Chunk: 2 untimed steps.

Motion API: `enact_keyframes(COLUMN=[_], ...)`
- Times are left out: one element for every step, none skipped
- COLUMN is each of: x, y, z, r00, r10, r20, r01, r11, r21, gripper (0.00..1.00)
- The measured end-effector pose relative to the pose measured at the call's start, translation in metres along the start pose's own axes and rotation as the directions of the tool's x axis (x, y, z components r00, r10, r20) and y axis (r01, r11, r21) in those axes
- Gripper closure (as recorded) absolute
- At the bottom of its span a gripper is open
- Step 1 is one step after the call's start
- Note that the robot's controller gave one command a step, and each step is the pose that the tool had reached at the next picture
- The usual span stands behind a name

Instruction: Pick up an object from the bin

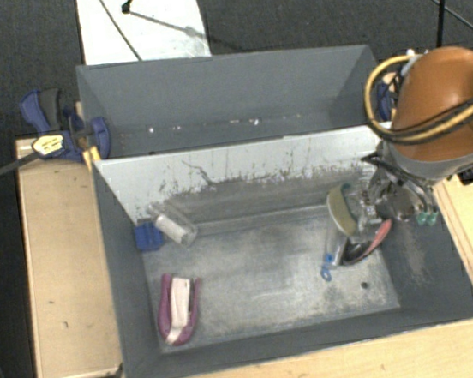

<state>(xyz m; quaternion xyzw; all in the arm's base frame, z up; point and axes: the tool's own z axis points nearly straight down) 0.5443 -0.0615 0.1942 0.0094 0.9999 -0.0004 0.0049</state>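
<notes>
You are looking at soft, even light coming from overhead. The bin [233, 163] catches a pale bright band along its far inner wall, and the panel above it stays darker. Shadows are faint. The orange cover [436, 93] has a mild sheen.

The grey metal bin [274, 278] has a scuffed, scratched floor and sloping walls. Just under the gripper [364, 229], at the floor's right end, lies a dark object [349, 254] with a red streak and a small blue tip. Whether the two touch cannot be told. Beside the gripper on its left is a dull round disc [339, 207]; lying or propped is unclear. Well away to the gripper's left, at the foot of the back wall, a small blue block [146, 237] touches a short silvery cylinder [175, 228]. Farthest from the gripper, in the front left corner, a purple and white piece [177, 308] lies flat.
</notes>
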Motion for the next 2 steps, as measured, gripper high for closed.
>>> enact_keyframes(x=[0.026,0.035], y=[-0.043,-0.036], z=[0.021,-0.007], r00=[0.96,0.948], r10=[0.279,0.319], r20=[-0.01,-0.005], r01=[-0.279,-0.319], r11=[0.96,0.948], r21=[0.003,0.001], gripper=[1.0,1.0])
